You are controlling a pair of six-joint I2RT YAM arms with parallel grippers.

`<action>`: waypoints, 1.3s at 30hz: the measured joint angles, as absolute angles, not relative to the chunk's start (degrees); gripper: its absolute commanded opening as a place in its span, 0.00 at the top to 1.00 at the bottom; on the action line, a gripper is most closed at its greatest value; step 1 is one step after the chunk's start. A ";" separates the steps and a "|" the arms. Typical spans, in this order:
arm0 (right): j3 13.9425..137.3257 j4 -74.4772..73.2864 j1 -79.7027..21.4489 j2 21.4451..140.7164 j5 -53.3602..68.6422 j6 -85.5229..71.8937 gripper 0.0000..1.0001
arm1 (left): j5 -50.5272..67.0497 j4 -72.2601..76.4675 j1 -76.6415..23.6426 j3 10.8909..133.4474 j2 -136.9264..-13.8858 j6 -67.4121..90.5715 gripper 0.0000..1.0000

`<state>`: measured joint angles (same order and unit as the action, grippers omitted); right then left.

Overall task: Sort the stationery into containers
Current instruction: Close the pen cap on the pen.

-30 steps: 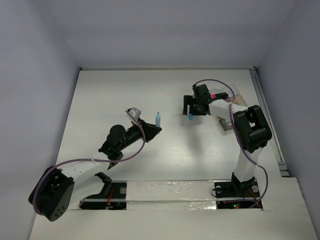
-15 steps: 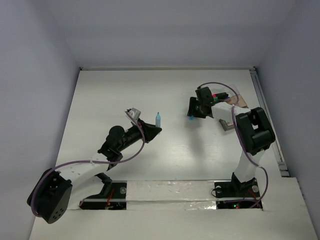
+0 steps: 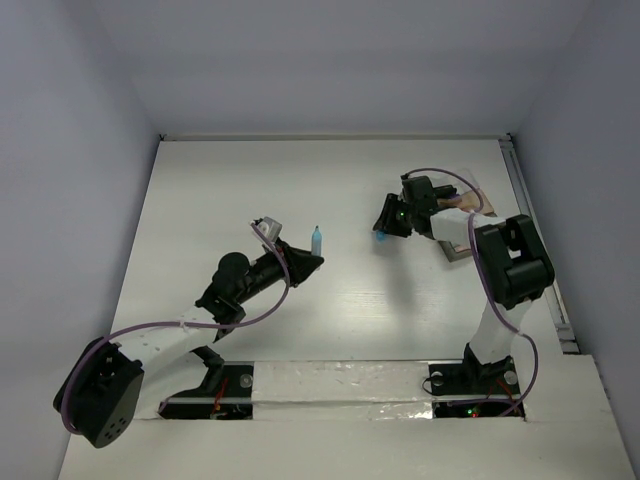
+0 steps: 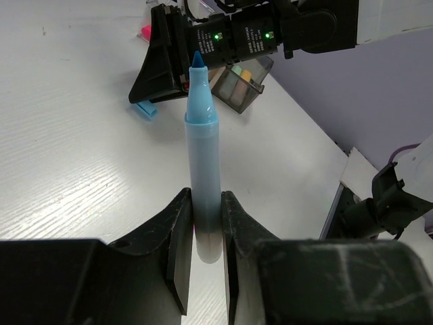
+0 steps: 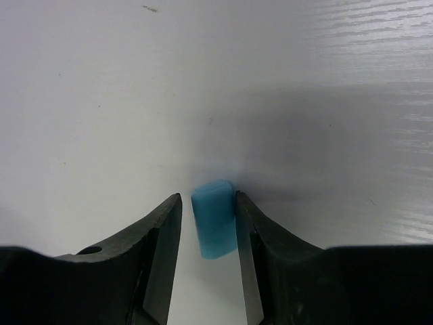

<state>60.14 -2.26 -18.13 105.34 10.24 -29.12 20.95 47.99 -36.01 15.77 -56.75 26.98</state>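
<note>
My left gripper [image 3: 306,260] [image 4: 205,196] is shut on a light-blue pen [image 4: 201,156] and holds it upright above the table; it also shows in the top view [image 3: 316,238]. My right gripper [image 3: 386,228] [image 5: 208,198] points down at the table with its jaws either side of the pen's small blue cap [image 5: 215,220]. The right finger touches the cap and a narrow gap shows at the left finger. The cap lies on the table [image 3: 381,239] [image 4: 145,110]. The clear compartment box [image 4: 242,78] [image 3: 453,247] stands behind the right arm and holds green and orange erasers.
A pink highlighter tip [image 4: 145,32] lies on the table beyond the right gripper. A tan patch [image 3: 482,196] shows by the right arm near the table's right rail [image 3: 530,235]. White walls enclose the table.
The right wrist has swung a little to the right and tilted over the blue cap, which stays in place. The left arm still holds the pen upright, hardly moved.
</note>
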 measured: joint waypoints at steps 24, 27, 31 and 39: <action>49.01 16.08 -17.61 91.72 24.67 -36.21 0.94 | 25.39 52.36 -36.01 15.66 -58.41 32.34 1.00; 46.41 28.45 -17.98 87.37 28.34 -42.28 0.94 | 27.88 56.01 -36.01 15.07 -58.81 36.01 1.00; 44.16 45.54 -20.78 87.13 31.40 -51.05 0.93 | 32.12 62.78 -36.01 14.39 -60.62 43.13 1.00; 46.72 68.38 -28.49 96.36 36.77 -70.06 0.92 | 38.74 71.50 -36.01 13.85 -64.14 60.77 1.00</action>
